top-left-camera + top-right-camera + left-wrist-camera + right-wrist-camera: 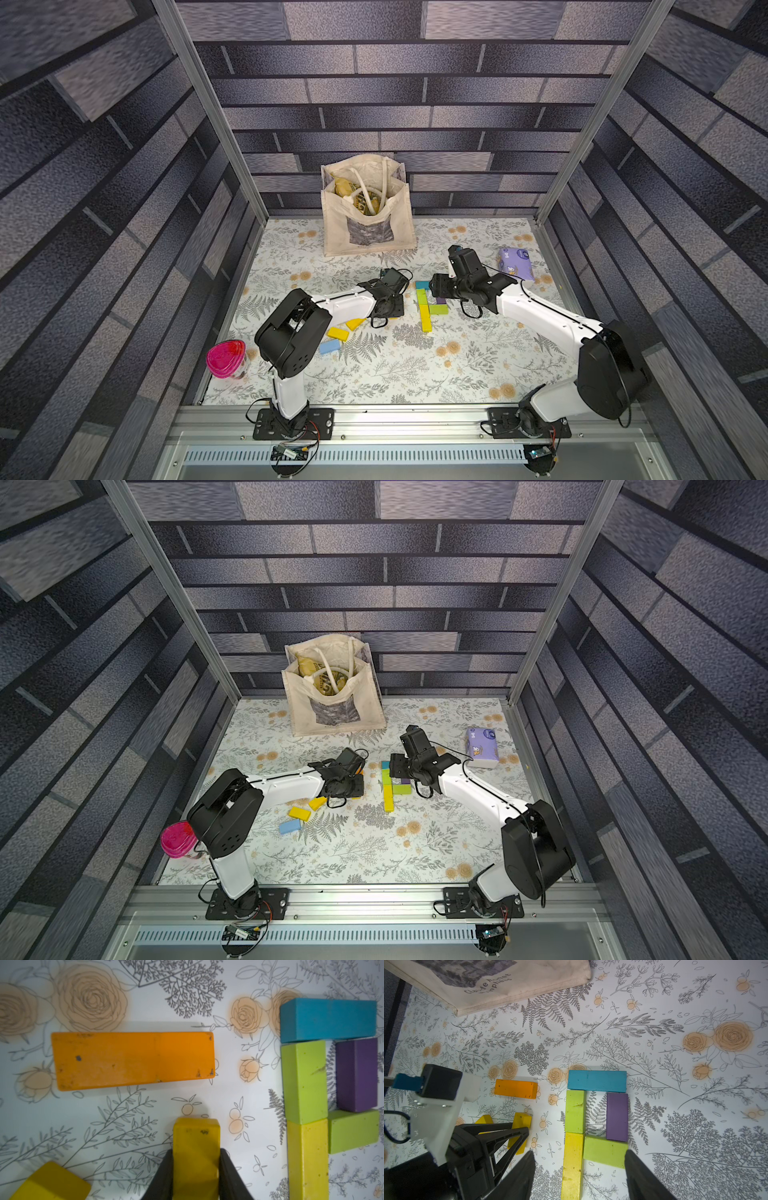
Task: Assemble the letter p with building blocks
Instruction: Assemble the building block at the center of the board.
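Light blue block (330,347), yellow block (337,333): spare, near left on counter (415,374). Left jaws: clenched on short yellow block (196,1132), probably to lengthen the stem. Orange block (133,1059): loose, just beyond. Letter p (575,1111), centre: bowl closed. Right jaws: released, hovering above the letter, touching nothing

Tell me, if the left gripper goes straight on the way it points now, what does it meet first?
Probably the table: the left gripper seems to point steeply down, shut on a yellow block, which would touch first. The gap below it is unclear. The orange block lies aside.
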